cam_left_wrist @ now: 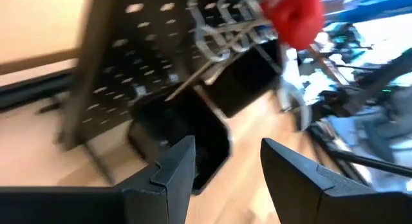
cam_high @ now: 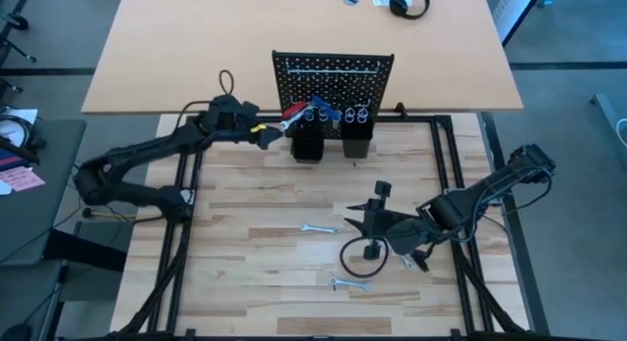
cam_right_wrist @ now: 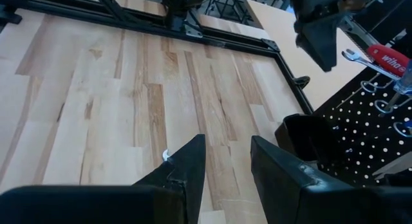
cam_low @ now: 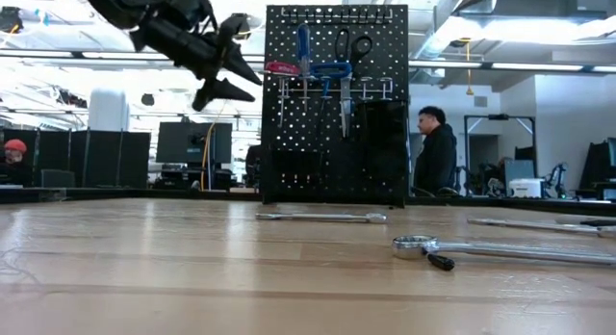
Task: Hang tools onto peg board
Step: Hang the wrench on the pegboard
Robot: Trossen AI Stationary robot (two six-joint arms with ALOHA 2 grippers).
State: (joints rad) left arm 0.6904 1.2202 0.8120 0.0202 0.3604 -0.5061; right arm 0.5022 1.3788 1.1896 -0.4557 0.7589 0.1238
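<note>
The black peg board (cam_high: pixel 333 81) stands upright at the table's far edge, with two black cups (cam_high: pixel 308 145) at its base. A red-handled tool (cam_low: pixel 282 67), blue-handled tools (cam_low: pixel 332 70) and black scissors (cam_low: pixel 352 46) hang on its hooks. My left gripper (cam_low: pixel 236 73) is open and empty, up high just left of the red handle (cam_left_wrist: pixel 293 15). My right gripper (cam_right_wrist: pixel 225 159) is open and empty, high over the table's near right. Silver wrenches (cam_high: pixel 315 228) (cam_high: pixel 348 282) lie flat on the table near it.
A black frame (cam_high: pixel 186 174) runs around the wooden work surface. A tan desk (cam_high: pixel 176 47) with headphones (cam_high: pixel 409 2) lies behind the board. A person (cam_low: pixel 435 147) stands in the room beyond. A wrench ring end (cam_low: pixel 414 244) lies near the low camera.
</note>
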